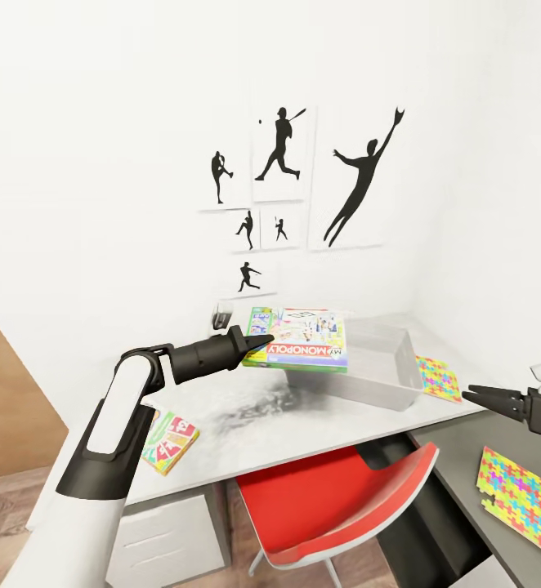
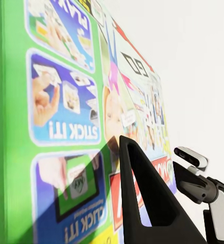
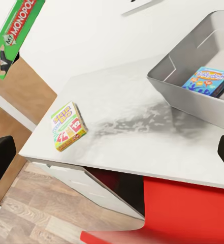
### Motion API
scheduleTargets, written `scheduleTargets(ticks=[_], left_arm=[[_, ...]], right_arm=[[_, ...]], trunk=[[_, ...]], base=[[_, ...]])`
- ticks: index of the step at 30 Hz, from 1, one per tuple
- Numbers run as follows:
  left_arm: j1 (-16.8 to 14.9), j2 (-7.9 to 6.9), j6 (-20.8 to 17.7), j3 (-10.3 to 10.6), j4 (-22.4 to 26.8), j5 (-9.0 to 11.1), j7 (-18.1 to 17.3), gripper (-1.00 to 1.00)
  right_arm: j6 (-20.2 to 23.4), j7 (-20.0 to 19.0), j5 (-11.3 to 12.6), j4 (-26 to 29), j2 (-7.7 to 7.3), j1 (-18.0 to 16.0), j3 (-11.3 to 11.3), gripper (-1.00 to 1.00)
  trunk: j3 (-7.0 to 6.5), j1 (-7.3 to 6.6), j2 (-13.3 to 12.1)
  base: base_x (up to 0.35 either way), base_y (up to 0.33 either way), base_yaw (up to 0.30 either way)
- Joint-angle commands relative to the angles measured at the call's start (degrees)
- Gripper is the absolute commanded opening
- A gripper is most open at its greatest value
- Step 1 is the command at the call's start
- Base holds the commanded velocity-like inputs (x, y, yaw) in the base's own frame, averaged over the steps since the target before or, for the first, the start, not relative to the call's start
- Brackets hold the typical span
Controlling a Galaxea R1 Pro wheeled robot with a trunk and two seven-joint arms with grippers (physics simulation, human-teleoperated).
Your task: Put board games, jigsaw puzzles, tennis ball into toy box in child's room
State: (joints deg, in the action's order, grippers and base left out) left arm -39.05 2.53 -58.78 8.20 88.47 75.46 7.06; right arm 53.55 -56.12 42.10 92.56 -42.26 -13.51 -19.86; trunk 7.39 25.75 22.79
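Red and smooth, a chair seat (image 1: 336, 498) sits tucked under the front edge of the pale desk (image 1: 246, 425). On the lower dark side table lies a thin jigsaw sheet (image 1: 516, 498) of interlocking yellow, pink, green and blue pieces; a second one (image 1: 439, 378) lies on the desk just beside the toy box. Near the desk's front left corner rests a small yellow, green and red game box (image 1: 170, 441); its print reads "SKIP BO".

Above the desk, the left gripper (image 1: 258, 343) is clamped on the edge of the green-edged board game (image 1: 299, 339), held in the air over the near end of the toy box (image 1: 381, 367). "MONOPOLY" reads upside down on its side, and the left wrist view shows "STICK IT!" on its panels.

From the right wrist view, the silvery sloping-sided bin holds a blue printed box (image 3: 207, 81). The right gripper (image 1: 476, 397) is wide open.

Black baseball silhouettes (image 1: 303, 184) hang on the white wall behind.
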Motion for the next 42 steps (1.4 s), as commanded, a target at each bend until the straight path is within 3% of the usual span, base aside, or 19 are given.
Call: scheduleTargets(ticks=[1, 26, 42], left_arm=[[-0.1, 0.02, -0.2, 0.0, 0.0, 0.6, 0.5, -1.0], [0.5, -0.13, 0.6, -0.4, 0.2, 0.7, 0.2, -1.0], [0.6, -0.09, 0.7, -0.3, 0.3, 0.7, 0.2, -1.0]], right_arm=[[0.2, -0.3, 0.0, 0.0, -0.02, -0.1, -0.1, 1.0], [0.2, -1.9, 0.0, 0.0, -0.01, 0.0, -0.2, 1.0], [0.2, -1.9, 0.0, 0.0, -0.02, 0.0, -0.2, 1.0]], trunk=[[0.13, 0.04, 0.1], [0.13, 0.04, 0.1], [0.13, 0.04, 0.1]], base=[[0.0, 0.0, 0.012], [0.085, -0.074, 0.006], [0.021, -0.015, 0.158]])
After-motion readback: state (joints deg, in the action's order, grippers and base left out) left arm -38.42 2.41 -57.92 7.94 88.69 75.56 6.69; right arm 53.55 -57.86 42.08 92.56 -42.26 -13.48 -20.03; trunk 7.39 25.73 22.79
